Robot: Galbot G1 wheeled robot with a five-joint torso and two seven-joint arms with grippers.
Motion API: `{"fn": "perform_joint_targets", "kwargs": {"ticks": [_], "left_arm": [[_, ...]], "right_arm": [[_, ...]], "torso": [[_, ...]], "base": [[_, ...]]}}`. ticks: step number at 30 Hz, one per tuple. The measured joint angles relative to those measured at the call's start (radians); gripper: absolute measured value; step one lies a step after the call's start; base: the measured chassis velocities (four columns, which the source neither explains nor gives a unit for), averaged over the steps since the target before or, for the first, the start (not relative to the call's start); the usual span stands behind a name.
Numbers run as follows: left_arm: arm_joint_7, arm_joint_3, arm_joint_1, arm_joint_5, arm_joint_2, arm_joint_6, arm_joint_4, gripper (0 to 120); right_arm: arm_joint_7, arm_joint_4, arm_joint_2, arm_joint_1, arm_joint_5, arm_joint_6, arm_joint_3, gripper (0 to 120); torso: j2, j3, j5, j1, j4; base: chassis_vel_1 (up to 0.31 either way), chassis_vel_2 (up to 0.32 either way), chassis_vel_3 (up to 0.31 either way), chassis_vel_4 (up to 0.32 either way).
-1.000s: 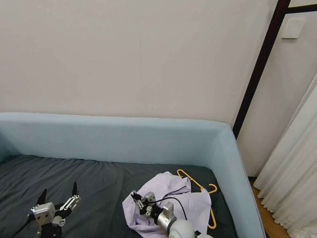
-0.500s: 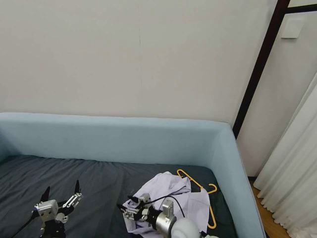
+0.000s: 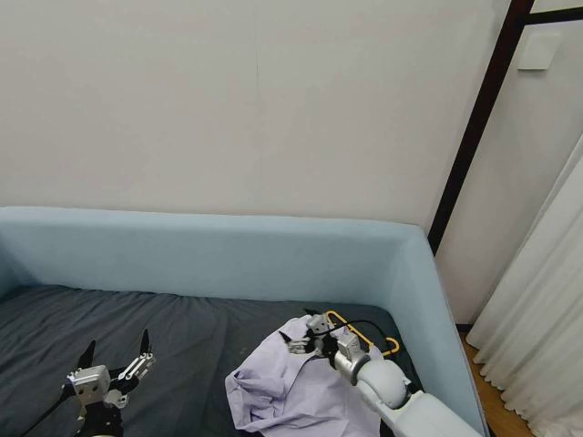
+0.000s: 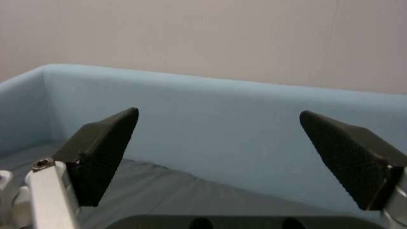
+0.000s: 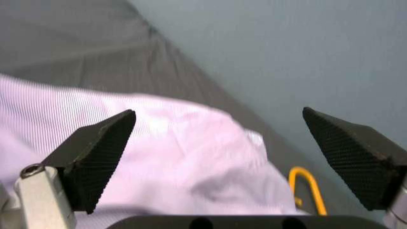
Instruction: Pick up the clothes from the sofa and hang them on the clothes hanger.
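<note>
Pale lilac shirt [image 3: 296,396] with fine pinstripes, yellow-orange clothes hanger [image 5: 300,170], dark grey seat cushion [image 3: 137,328], light blue sofa back [image 3: 228,255], cream wall [image 3: 255,100].

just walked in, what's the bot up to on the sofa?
The right gripper hovers with jaws open over the far edge of the lavender shirt, which lies crumpled on the sofa seat beside the yellow hanger. Nothing is grasped yet. The left gripper waits, jaws open, above the dark cushion to the left.

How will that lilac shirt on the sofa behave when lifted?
Probably floppy: the shirt lies crumpled in soft folds, so it should sag and drape. Likely light, being thin cloth. It may snag the yellow hanger beside it.
</note>
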Motion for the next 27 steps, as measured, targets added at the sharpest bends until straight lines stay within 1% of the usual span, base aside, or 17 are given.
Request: {"fn": "perform_joint_targets", "kwargs": {"ticks": [3, 6, 7, 8, 10, 13, 19, 21, 23, 24, 27], "left_arm": [[0.0, 0.0, 0.001, 0.001, -0.001, 0.0, 0.0, 100], [0.0, 0.0, 0.001, 0.005, -0.004, 0.0, -0.001, 100], [0.0, 0.0, 0.001, 0.006, -0.005, 0.0, -0.001, 100], [0.0, 0.0, 0.001, 0.006, -0.005, 0.0, -0.001, 100], [0.0, 0.0, 0.001, 0.008, -0.009, 0.0, -0.003, 100], [0.0, -0.001, 0.003, 0.009, -0.011, 0.0, -0.004, 100], [0.0, -0.007, 0.008, 0.008, -0.014, -0.001, -0.007, 100], [0.0, -0.007, 0.01, 0.01, -0.019, -0.003, -0.007, 100], [0.0, -0.002, 0.013, 0.016, -0.024, -0.006, -0.008, 100], [0.0, -0.002, 0.013, 0.016, -0.024, -0.006, -0.008, 100], [-0.001, -0.001, 0.015, 0.019, -0.026, -0.008, -0.011, 100]], "right_arm": [[-0.051, -0.033, 0.001, -0.007, -0.012, 0.01, 0.017, 100], [-0.116, -0.073, 0.009, -0.008, -0.074, 0.029, 0.036, 100], [-0.123, -0.085, 0.011, -0.006, -0.106, 0.031, 0.038, 100], [-0.123, -0.085, 0.011, -0.006, -0.106, 0.031, 0.038, 100], [-0.126, -0.112, 0.018, 0.001, -0.187, 0.037, 0.043, 100], [-0.126, -0.148, 0.027, 0.01, -0.265, 0.058, 0.047, 100], [-0.121, -0.189, 0.042, 0.016, -0.298, 0.087, 0.043, 100], [-0.114, -0.202, 0.053, 0.016, -0.298, 0.092, 0.041, 95], [-0.108, -0.212, 0.069, 0.016, -0.289, 0.095, 0.039, 86], [-0.108, -0.212, 0.069, 0.016, -0.289, 0.095, 0.039, 86], [-0.104, -0.206, 0.075, 0.016, -0.249, 0.097, 0.031, 72]], "torso": [[0.0, 0.0, 0.0, 0.0, 0.0], [0.0, 0.0, -0.0002, 0.0, 0.0003], [0.0, 0.0, -0.0002, 0.0, 0.0003], [0.0, 0.0, -0.0002, 0.0, 0.0003], [0.0, 0.0, -0.0001, 0.0, 0.0003], [0.0, 0.0, -0.0002, 0.0, 0.0003], [0.0, 0.0, -0.0003, 0.0, 0.0002], [0.0, 0.0, -0.0002, 0.0, 0.0003], [0.0, 0.0, -0.0003, 0.0, 0.0003], [0.0, 0.0, -0.0003, 0.0, 0.0003], [0.0, 0.0, -0.0003, 0.0, 0.0003]], "base": [[0.0, 0.0, 0.0, 0.0], [0.0, 0.0, 0.0, 0.0], [0.0, 0.0, 0.0, 0.0], [0.0, 0.0, 0.0, 0.0], [0.0, 0.0, 0.0, 0.0], [0.0, 0.0, 0.0, 0.0], [0.0, 0.0, 0.0, 0.0], [0.0, 0.0, 0.0, 0.0], [0.0, 0.0, 0.0, 0.0], [0.0, 0.0, 0.0, 0.0], [0.0, 0.0, 0.0, 0.0]]}}
